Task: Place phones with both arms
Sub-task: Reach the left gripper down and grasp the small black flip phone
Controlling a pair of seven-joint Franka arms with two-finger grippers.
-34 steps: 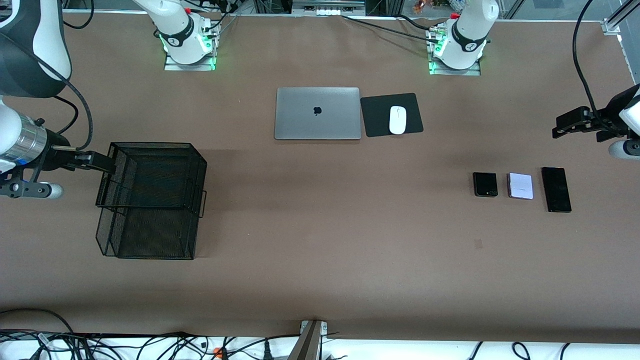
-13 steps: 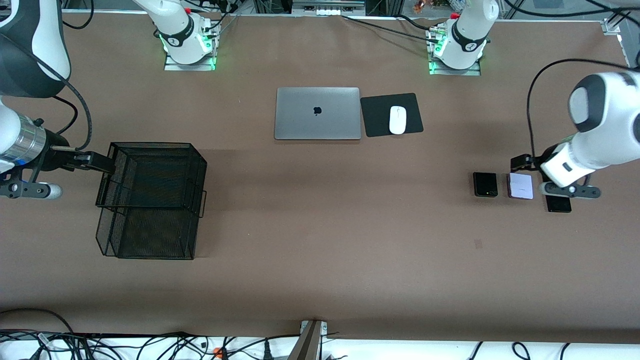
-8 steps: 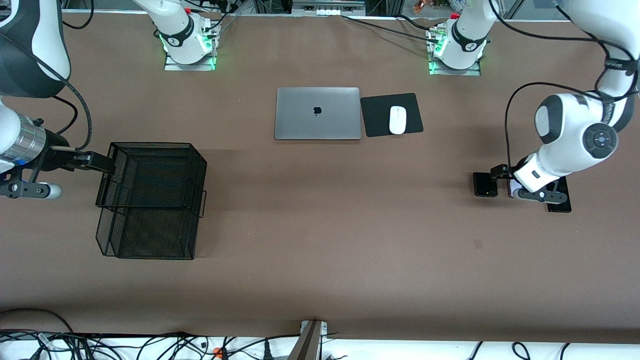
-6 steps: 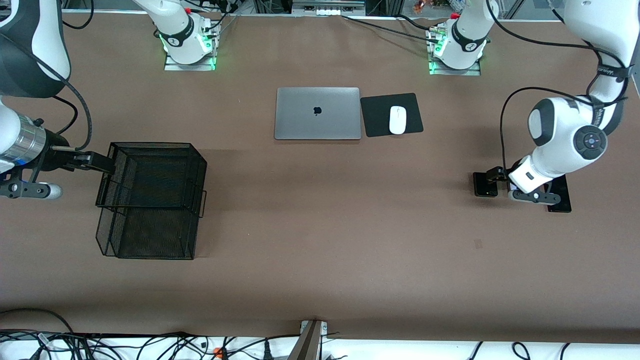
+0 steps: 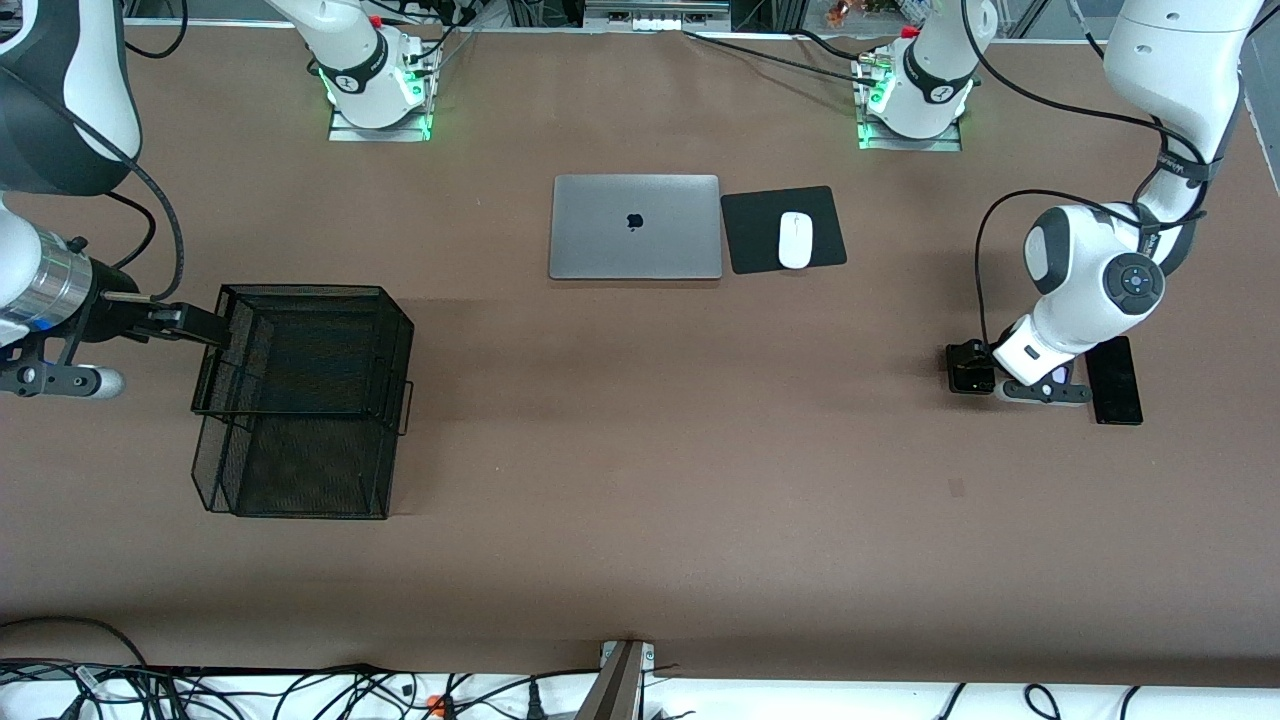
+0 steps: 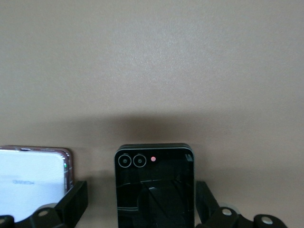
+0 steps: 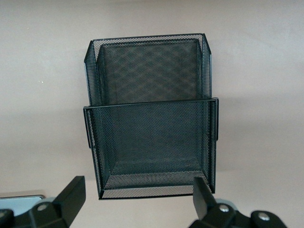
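Step in hand, by judgement: reaching for the first of the three phones, with nothing grasped yet.

Hovering low with the left gripper (image 5: 970,368) over the small black phone (image 6: 154,185), fingers (image 6: 72,203) spread apart, one on each long side of it and not touching it. Lying flat on the table (image 5: 640,480) toward the left arm's end, camera lenses up, this phone; just beside it the white-lavender phone (image 6: 31,178), also flat, and next in the row, nearest to the left arm's end, the long black phone (image 5: 1114,380). Half hidden under the left wrist in the front view, that pale phone.

Waiting at the right arm's end with the right gripper (image 5: 190,325), high above the table and clear of the black mesh basket (image 7: 149,118), fingers apart and holding nothing. Standing empty, the basket, with two steps of mesh.

Next move, as a judgement: lower a little more, keep the fingers square to the long edges, then close on the thin sides. Take care with the finger next to the pale phone, there being only a narrow gap. Expect a slippery, thin thing, easy to tip if pinched off centre. Afterwards, probably carry toward the basket.
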